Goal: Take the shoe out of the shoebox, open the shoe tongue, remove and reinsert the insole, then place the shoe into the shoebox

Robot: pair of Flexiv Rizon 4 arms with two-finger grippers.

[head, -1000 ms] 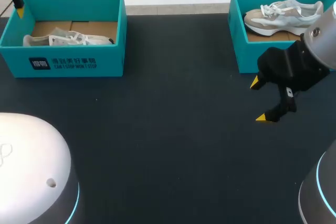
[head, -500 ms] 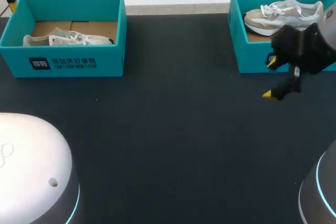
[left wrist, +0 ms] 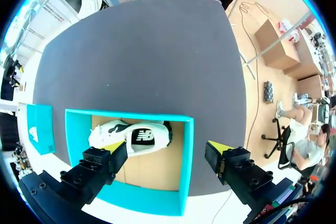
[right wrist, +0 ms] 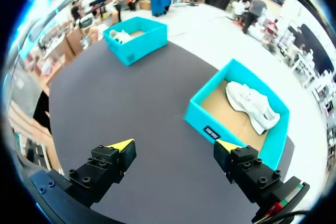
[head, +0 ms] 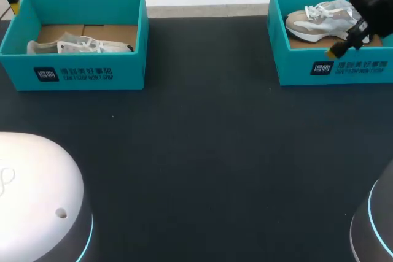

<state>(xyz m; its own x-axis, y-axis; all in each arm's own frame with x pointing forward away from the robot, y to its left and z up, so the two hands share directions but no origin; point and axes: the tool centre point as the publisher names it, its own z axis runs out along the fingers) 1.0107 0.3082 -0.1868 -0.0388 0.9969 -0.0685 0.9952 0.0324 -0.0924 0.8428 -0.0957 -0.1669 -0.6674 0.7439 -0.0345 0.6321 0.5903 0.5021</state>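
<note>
Pincer of right arm (right wrist: pixel 175 145), released and wide, hanging by near wall of right teal cardboard shoebox (right wrist: pixel 197 116); inside, white-and-beige mesh trainer (right wrist: pixel 252 106). Best lowered astride midfoot, clear of walls, before clenching. Far across black desk (head: pixel 202 151) from that shoebox: released left pincer (left wrist: pixel 164 148) over second teal shoebox (left wrist: pixel 186 161) holding another white trainer (left wrist: pixel 131 137).

A dark square logo with two short lines of dark print beside it stands on the front wall of the left shoebox (head: pixel 126 72) and likewise of the right shoebox (head: pixel 295 69), and the shoe (left wrist: pixel 118 136) in the left one bears a white logo on a dark side patch.
</note>
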